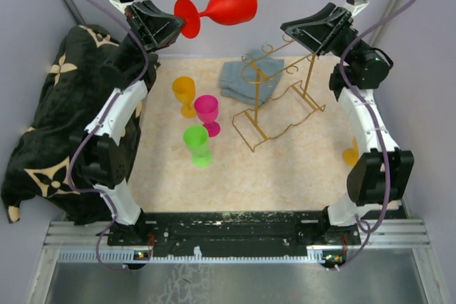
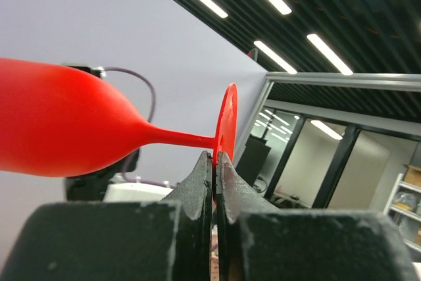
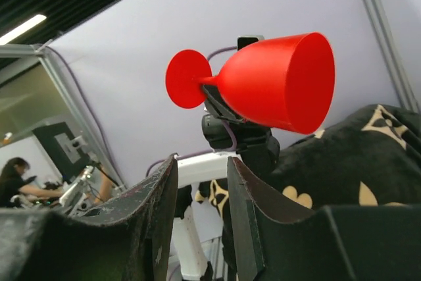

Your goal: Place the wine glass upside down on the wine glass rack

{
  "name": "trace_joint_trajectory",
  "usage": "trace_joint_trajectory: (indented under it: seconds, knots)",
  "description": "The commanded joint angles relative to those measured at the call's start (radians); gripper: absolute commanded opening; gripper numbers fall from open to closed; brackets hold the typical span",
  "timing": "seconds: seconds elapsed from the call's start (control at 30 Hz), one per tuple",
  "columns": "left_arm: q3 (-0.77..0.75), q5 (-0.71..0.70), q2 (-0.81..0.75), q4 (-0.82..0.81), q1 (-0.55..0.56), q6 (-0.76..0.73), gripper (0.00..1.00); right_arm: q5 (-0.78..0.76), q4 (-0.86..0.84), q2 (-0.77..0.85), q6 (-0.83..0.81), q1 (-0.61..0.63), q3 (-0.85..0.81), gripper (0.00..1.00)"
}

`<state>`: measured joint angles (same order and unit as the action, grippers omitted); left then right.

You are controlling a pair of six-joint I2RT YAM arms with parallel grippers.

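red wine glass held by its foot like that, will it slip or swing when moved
The red wine glass looks like smooth, opaque plastic, so it is probably light and not fragile. The left gripper pinches only the edge of the thin foot, with the bowl sticking out sideways, so it could pivot or slip in a quick move.

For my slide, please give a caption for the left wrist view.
Left gripper pinching the round foot of a red wine glass, holding it sideways.
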<state>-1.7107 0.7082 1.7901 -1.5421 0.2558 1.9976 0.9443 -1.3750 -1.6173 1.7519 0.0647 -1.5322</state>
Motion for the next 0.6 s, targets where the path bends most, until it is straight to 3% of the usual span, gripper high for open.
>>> trace_joint_trajectory:
  seconds: [0.0,0.2,0.43,0.57]
  knots:
    - [-0.062,0.073,0.011,0.048,-0.003,-0.135,0.0,0.046,0.273,0.17,-0.312,-0.015,0.051,0.37]
    - [-0.13,0.131,0.027,0.318,-0.003,-0.336,0.0,0.01,0.744,0.318,-0.687,-0.016,0.073,0.37]
    - [-0.192,0.136,0.086,0.535,0.003,-0.476,0.0,-0.039,0.896,0.405,-0.816,-0.016,0.107,0.36]
    - [-0.24,0.13,0.105,0.742,0.012,-0.627,0.0,-0.077,1.031,0.45,-0.916,-0.016,0.105,0.36]
